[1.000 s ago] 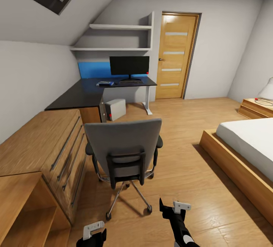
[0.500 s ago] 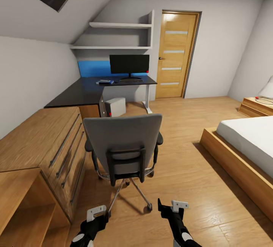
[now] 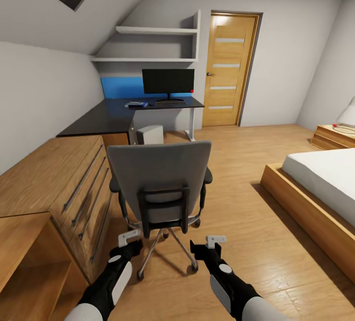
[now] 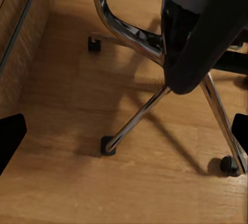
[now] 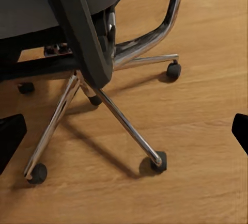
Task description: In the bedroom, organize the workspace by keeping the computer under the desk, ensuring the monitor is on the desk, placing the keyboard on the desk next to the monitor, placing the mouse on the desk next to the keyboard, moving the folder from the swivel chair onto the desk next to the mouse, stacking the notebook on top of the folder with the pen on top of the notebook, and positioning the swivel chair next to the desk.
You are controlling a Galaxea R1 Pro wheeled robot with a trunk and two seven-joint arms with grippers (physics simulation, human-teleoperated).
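Observation:
The grey swivel chair (image 3: 159, 183) stands in front of me with its back toward me; its backrest hides the seat and the folder. Both grippers hang low behind its chrome base (image 4: 135, 122) (image 5: 124, 126). My left gripper (image 3: 130, 242) (image 4: 124, 133) and right gripper (image 3: 207, 244) (image 5: 124, 131) are open and hold nothing. Beyond the chair, the black-topped desk (image 3: 106, 120) carries the monitor (image 3: 168, 81), the keyboard (image 3: 170, 103) in front of it, and a small blue flat item (image 3: 135, 104). The computer (image 3: 149, 135) sits under the desk. The mouse and pen are too small to make out.
A low light-wood cabinet (image 3: 54, 188) with long handles runs along the left, close to the chair. A bed (image 3: 320, 183) fills the right side, with a nightstand (image 3: 337, 138) behind it. A wooden door (image 3: 227, 72) and wall shelves (image 3: 153, 45) are at the back.
The view has sunk lower. Both arms have reached forward, so the grippers now sit just behind the chair's base.

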